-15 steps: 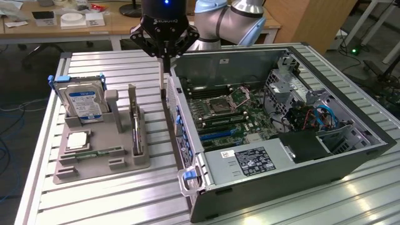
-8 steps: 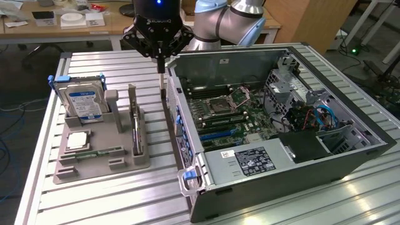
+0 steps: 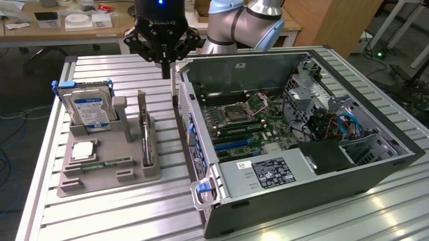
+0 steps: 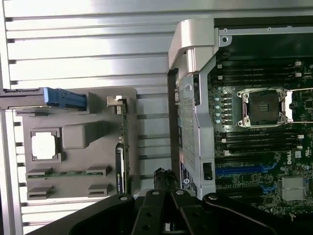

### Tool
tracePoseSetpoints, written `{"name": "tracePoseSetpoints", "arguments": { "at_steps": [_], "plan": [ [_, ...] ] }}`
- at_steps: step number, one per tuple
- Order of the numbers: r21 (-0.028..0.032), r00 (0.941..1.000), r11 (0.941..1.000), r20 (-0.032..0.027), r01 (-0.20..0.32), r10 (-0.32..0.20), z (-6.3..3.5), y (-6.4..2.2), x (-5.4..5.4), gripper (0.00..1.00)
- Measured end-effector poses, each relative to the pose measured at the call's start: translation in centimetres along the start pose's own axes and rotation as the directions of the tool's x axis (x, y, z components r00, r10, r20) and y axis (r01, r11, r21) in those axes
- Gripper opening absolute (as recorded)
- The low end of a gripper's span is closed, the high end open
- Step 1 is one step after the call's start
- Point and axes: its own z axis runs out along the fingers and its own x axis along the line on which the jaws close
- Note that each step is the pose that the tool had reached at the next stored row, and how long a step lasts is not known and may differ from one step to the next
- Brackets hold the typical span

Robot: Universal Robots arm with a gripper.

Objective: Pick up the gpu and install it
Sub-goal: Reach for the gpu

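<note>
The gpu (image 3: 145,136) stands on edge in a slot of the grey holder (image 3: 100,175), a thin dark card with a silver bracket at its far end. In the wrist view the gpu (image 4: 121,154) appears edge-on along the side of the holder (image 4: 80,134). My gripper (image 3: 166,75) hangs above the table's far side, between the holder and the computer case (image 3: 282,201), with its fingers shut together and nothing in them. In the wrist view the gripper (image 4: 164,173) points into the gap between holder and case.
The holder also carries a hard drive (image 3: 90,111) with a blue-white label, a square CPU chip (image 3: 82,149) and a memory stick (image 3: 110,162). The open case shows the motherboard (image 3: 244,125), its CPU socket (image 4: 264,107) and blue slots (image 4: 239,171). A cluttered desk (image 3: 67,22) stands behind.
</note>
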Motion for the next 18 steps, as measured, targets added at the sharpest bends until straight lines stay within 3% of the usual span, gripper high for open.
{"name": "tracePoseSetpoints", "arguments": {
  "at_steps": [18],
  "plan": [
    [0.0001,1.0000,1.0000,-0.0001,0.000,0.000,-0.08,-0.24,2.8,0.11]
  ]
}}
